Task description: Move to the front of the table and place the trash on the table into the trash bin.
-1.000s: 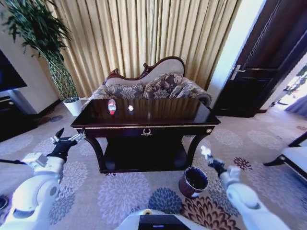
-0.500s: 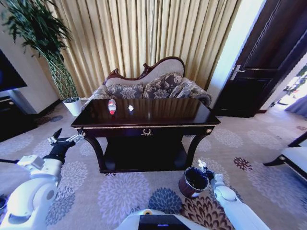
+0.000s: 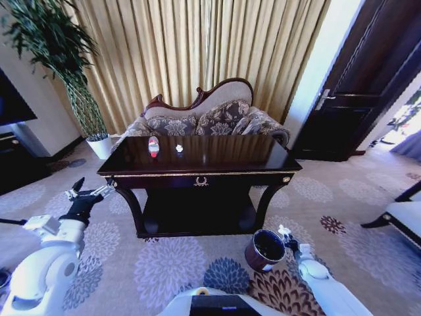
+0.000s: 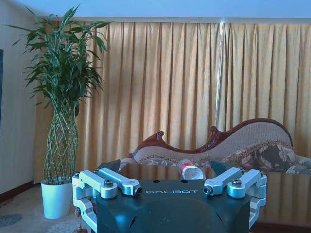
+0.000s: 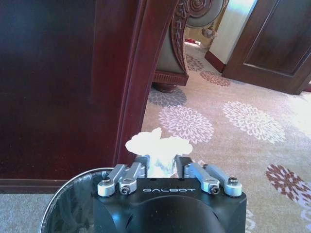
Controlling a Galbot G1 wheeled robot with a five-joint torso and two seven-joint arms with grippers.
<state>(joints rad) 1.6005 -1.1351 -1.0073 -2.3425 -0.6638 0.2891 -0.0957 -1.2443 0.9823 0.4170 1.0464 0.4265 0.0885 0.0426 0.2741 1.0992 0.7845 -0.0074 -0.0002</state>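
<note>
The dark glossy table [image 3: 223, 160] stands ahead of me. On its left part stand a clear bottle [image 3: 153, 146] with a red label and a small white paper wad [image 3: 179, 149]. The left wrist view shows the bottle [image 4: 190, 171] beyond my open left gripper [image 4: 172, 190]. That left gripper [image 3: 89, 193] hovers off the table's left front corner. My right gripper [image 3: 285, 232] hangs low at the right rim of the maroon trash bin [image 3: 266, 249]. It is opening around a crumpled white paper wad [image 5: 158, 148], just past the bin's rim [image 5: 63, 204].
A patterned sofa [image 3: 204, 118] sits behind the table before gold curtains. A tall plant in a white pot [image 3: 100, 146] stands at the back left, and a dark door [image 3: 368, 85] at the right. The table leg [image 5: 141, 73] rises just beyond the bin. Floral carpet lies around.
My right gripper, with the wad, has dropped from beside the table's right leg down to the bin's rim. The left arm has shifted slightly.
</note>
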